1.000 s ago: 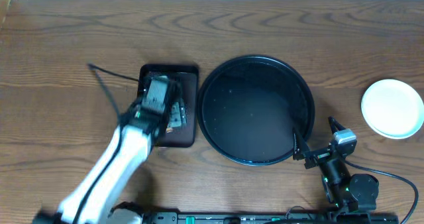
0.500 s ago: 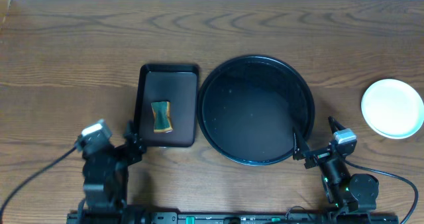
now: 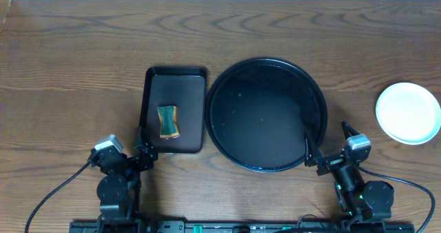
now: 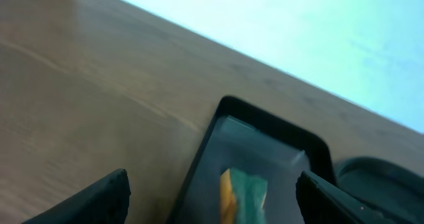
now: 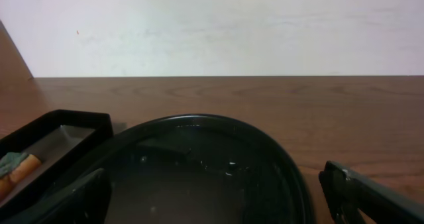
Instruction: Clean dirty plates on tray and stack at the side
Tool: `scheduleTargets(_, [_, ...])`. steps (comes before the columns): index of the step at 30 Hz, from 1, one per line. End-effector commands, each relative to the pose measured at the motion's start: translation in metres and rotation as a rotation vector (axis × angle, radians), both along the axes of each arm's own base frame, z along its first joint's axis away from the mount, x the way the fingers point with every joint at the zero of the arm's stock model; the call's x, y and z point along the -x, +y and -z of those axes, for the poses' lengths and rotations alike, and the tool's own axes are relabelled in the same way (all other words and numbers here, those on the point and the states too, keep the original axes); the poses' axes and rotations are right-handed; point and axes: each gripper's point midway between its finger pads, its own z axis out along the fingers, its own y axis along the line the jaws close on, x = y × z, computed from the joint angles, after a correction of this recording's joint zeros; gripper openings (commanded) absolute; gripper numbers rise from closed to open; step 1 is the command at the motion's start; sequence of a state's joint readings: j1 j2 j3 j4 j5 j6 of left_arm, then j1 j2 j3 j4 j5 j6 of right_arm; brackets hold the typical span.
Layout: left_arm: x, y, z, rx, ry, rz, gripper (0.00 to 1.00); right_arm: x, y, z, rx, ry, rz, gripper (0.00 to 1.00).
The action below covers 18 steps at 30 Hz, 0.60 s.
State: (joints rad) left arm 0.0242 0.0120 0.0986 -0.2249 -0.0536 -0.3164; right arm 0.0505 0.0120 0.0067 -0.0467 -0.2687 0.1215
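The round black tray (image 3: pixel 220 88) lies mid-table with nothing on it; its rim fills the right wrist view (image 5: pixel 199 121). A pale round plate (image 3: pixel 408 112) lies on the table at the far right; I cannot tell how many lie under it. My left gripper (image 3: pixel 141 150) is open and empty at the front left, just short of the small tray; its fingers frame the left wrist view (image 4: pixel 212 207). My right gripper (image 3: pixel 326 140) is open and empty at the black tray's front right rim, and shows in its wrist view (image 5: pixel 215 197).
A dark-brown rectangular tray (image 3: pixel 176 74) lies left of the black tray and holds a yellow-and-green sponge (image 3: pixel 167 121). The sponge (image 4: pixel 245 194) and that tray (image 4: pixel 265 118) show in the left wrist view. A white wall runs along the table's far edge.
My left arm has drawn back from over the small tray to the table's front edge, leaving the sponge lying in that tray. The right arm has not moved.
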Motion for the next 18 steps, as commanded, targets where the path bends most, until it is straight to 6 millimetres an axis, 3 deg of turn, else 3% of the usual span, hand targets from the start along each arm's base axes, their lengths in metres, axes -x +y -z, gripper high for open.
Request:
scheduleTargets(1, [-0.0046,-0.0030,0.0079,-0.005,-0.020,0.018,0.81,0.0003,0.0004,0.0004,0.003,-0.001,-0.001,0.99])
scheduleTargets(18, [-0.0098,-0.0037,0.0054,-0.004,-0.073,0.022,0.81,0.0003,0.0004,0.0004,0.003,-0.001,-0.001,0.99])
